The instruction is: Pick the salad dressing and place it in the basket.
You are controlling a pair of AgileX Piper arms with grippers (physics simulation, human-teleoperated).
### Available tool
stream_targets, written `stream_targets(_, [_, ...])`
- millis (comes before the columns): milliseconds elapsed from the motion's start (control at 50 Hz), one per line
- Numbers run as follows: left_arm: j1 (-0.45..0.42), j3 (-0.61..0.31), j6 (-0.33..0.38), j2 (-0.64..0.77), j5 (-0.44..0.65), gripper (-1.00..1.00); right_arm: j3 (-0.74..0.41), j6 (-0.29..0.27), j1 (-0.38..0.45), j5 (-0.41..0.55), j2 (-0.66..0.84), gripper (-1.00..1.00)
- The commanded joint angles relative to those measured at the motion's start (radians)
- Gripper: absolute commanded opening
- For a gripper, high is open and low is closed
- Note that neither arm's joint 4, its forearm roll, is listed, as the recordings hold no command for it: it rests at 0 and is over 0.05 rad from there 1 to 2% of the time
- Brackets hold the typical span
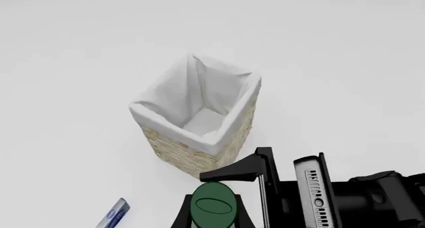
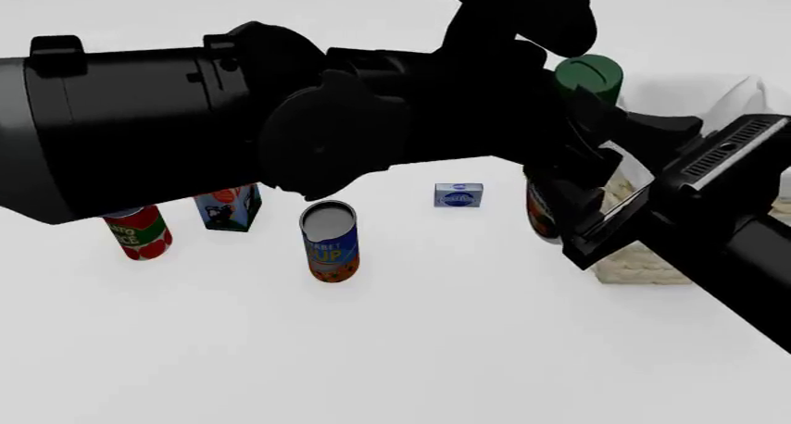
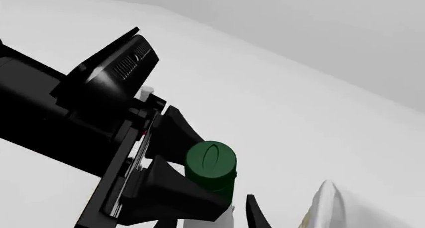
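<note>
Left arm (image 2: 161,137) fills most of the front view, so I'm steering off the wrist cams. Left gripper (image 1: 211,208) is clenched on the salad dressing (image 1: 213,204): green cap sits between the pads, bottle lifted off the table (image 2: 408,350), just beside the basket (image 1: 199,116) but not yet over it. Right gripper (image 2: 581,197) is crowding the bottle too; can't tell if it's clamped or loose. Best way imo: carry the bottle over the white lining, centre it above the opening, keep it upright, lower inside before letting go. Mind the near rim, and clear the right arm so nothing snags. Cans (image 2: 330,242) and boxes stay well apart, no issue.
</note>
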Motion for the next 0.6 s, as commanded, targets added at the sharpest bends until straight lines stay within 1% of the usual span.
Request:
stream_targets(20, [-0.008,0.002,0.017,-0.013,-0.003,-1.0,-0.007,-0.009,0.014,0.007,-0.009,1.0])
stream_targets(60, [-0.007,0.003,0.017,-0.013,-0.004,-1.0,-0.011,-0.009,0.013,0.012,-0.013,1.0])
stream_targets(80, [-0.008,0.003,0.017,-0.013,-0.004,-1.0,-0.01,-0.01,0.018,0.014,-0.02,-1.0])
stream_targets(320, [-0.01,0.005,0.021,-0.014,-0.004,-1.0,-0.006,-0.016,0.028,0.012,-0.027,-1.0])
stream_targets(520, [-0.022,-0.002,0.008,-0.017,0.005,-1.0,-0.004,-0.019,0.034,0.008,-0.026,-1.0])
stream_targets(540, [-0.02,-0.005,0.011,-0.023,0.005,1.0,-0.003,-0.017,0.035,0.007,-0.025,-1.0])
stream_targets(600, [-0.013,-0.012,0.012,-0.036,0.011,1.0,0.0,-0.017,0.035,0.001,-0.022,-1.0])
